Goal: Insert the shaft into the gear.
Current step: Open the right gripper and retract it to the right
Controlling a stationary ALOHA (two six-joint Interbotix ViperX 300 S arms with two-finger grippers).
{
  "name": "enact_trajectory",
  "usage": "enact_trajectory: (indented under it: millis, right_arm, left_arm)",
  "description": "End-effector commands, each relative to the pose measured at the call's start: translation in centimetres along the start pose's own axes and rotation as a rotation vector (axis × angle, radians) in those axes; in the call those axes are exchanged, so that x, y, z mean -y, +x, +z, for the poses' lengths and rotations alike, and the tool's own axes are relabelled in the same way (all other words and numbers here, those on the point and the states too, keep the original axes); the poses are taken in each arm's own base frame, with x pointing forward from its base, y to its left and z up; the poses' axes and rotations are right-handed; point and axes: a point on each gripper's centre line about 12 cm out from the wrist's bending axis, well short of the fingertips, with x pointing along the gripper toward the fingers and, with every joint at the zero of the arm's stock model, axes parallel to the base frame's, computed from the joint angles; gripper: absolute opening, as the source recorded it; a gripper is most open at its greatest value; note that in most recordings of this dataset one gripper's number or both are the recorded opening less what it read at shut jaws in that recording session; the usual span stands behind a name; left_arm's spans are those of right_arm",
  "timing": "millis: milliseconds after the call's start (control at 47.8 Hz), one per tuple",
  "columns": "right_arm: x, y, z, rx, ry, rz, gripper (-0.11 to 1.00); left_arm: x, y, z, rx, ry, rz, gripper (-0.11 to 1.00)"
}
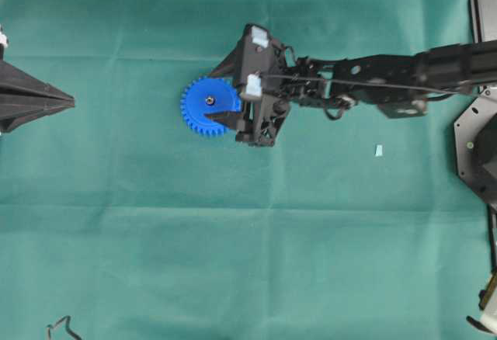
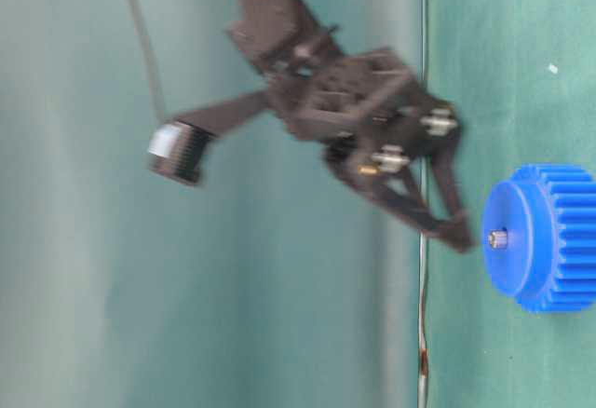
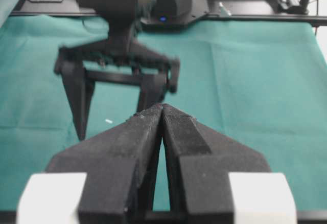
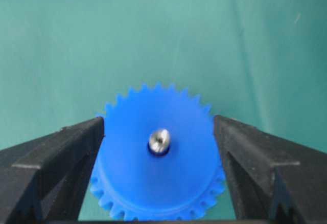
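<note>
The gear (image 1: pixel 206 105) is a bright blue plastic wheel with many small teeth around its rim and a raised round hub, lying flat on the green cloth left of the table's middle. The shaft (image 4: pixel 159 140), a tiny silvery pin with a shiny rounded end, stands upright in the gear's centre hole, its tip poking just above the hub.
</note>
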Motion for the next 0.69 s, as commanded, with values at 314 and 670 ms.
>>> enact_trajectory:
  millis: [314, 670]
  right_arm:
    - [-0.6, -8.8, 5.6, 0.218, -0.039, 0.029, 0.9]
    - [-0.2, -14.7, 2.9, 0.278, -0.039, 0.033, 0.9]
  left_arm:
    - [0.0, 0.2, 1.0, 0.026, 0.003, -0.002, 0.0]
    - [0.0, 0.1, 1.1, 0.029, 0.002, -0.002, 0.0]
